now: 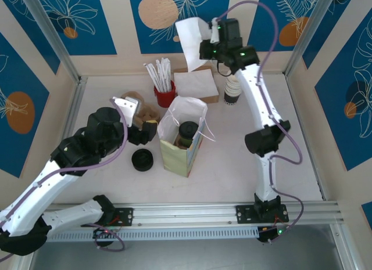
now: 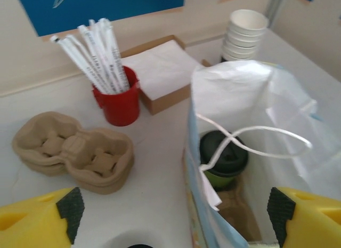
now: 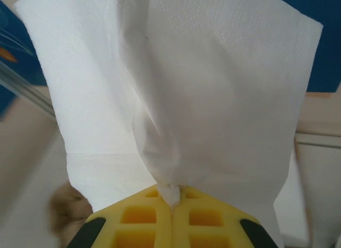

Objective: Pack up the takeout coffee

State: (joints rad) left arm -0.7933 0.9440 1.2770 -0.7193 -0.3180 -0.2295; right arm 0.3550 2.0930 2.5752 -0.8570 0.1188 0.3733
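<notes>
Presently held: the right gripper [image 3: 171, 197] is closed tight on a small pinch of the edge of a thin white paper napkin [image 3: 186, 88], and the sheet fans out loose beyond its fingertips.
Left tool: the left gripper [image 2: 175, 208] is spread wide and empty, with the white paper bag [image 2: 240, 93] just ahead of its yellow fingers.
Task item: the takeout coffee [image 2: 224, 154], a paper cup with a round black lid and olive-green side, stands upright inside the bag. It is just ahead of the left gripper and well apart from the right gripper.
Risk, napkin: you have only a small bite of it, so I judge a quick swing could pull it free or let it drape over the bag rim.
Risk, handle: the white cord handle [image 2: 250, 138] lies across the cup lid and could snag anything you lower in.
Risk, bag: it looks light, so a nudge from the open left fingers could tip it, coffee included.
Hidden: the bag wall covers the cup's lower body, and I cannot identify the brown material under it.
Hidden, right side: the napkin blocks whatever lies beyond the right gripper.
</notes>
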